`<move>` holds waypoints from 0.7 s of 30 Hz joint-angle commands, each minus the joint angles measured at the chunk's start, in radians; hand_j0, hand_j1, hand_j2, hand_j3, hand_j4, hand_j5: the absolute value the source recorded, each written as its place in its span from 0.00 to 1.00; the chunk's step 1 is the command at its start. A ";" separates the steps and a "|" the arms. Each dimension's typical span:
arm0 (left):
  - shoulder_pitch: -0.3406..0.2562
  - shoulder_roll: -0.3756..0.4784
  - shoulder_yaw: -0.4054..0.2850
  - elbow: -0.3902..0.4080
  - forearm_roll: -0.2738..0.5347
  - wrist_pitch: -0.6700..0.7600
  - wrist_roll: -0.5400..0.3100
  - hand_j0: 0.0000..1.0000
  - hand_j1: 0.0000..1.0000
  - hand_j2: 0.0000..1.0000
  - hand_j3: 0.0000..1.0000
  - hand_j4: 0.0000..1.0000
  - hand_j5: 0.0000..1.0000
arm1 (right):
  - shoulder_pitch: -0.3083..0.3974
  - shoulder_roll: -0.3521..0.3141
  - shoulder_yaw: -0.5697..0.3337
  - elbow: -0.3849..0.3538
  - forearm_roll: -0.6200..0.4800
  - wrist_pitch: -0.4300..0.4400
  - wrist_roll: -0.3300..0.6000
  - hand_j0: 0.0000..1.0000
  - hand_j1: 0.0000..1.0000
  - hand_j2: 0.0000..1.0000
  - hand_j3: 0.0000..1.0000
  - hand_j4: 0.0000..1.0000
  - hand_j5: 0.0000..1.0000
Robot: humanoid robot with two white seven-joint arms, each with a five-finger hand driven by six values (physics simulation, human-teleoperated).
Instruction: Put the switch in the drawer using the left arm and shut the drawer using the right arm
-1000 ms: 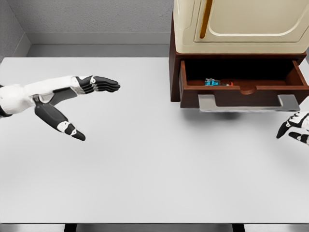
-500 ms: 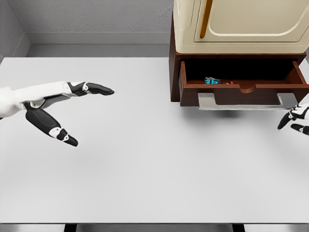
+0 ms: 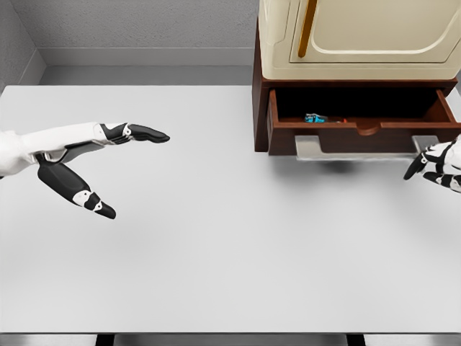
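The right hand (image 3: 434,166), fingers curled and empty, has reached the handle (image 3: 364,147) of the drawer (image 3: 360,131), now partly shut with the switch (image 3: 315,118) inside, while the left hand (image 3: 94,167) idles spread wide.

- No text, label, brand, number or sign is showing legibly anywhere in the head view.
- The cream cabinet (image 3: 360,36) and the brown drawer (image 3: 364,133) are carrying no readable markings.
- The switch (image 3: 315,118) lying in the drawer is appearing too small for any print on it to be made out.
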 commanded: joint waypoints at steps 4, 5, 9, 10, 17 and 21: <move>0.000 0.000 0.001 0.000 0.009 0.002 0.000 1.00 1.00 1.00 1.00 1.00 1.00 | -0.057 -0.003 0.075 0.059 0.033 -0.013 0.002 0.52 0.52 0.52 0.52 0.52 0.52; 0.000 0.000 0.001 0.000 0.009 0.002 0.000 1.00 1.00 1.00 1.00 1.00 1.00 | -0.066 -0.003 0.078 0.069 0.034 -0.013 0.002 0.52 0.52 0.52 0.52 0.52 0.52; 0.000 0.000 0.002 0.000 0.009 0.002 0.000 1.00 1.00 1.00 1.00 1.00 1.00 | -0.090 -0.003 0.081 0.090 0.034 -0.013 0.002 0.53 0.53 0.53 0.53 0.53 0.53; 0.000 0.000 0.002 0.000 0.009 0.002 0.000 1.00 1.00 1.00 1.00 1.00 1.00 | -0.097 -0.003 0.093 0.089 0.034 -0.013 0.002 0.53 0.53 0.53 0.53 0.53 0.53; 0.002 0.000 0.002 0.000 0.009 0.002 0.000 1.00 1.00 1.00 1.00 1.00 1.00 | -0.156 0.000 0.167 0.104 0.036 -0.013 0.002 0.53 0.53 0.53 0.53 0.53 0.53; 0.002 0.000 0.002 0.000 0.009 0.002 0.000 1.00 1.00 1.00 1.00 1.00 1.00 | -0.201 0.003 0.202 0.136 0.037 -0.013 0.002 0.54 0.54 0.54 0.54 0.54 0.54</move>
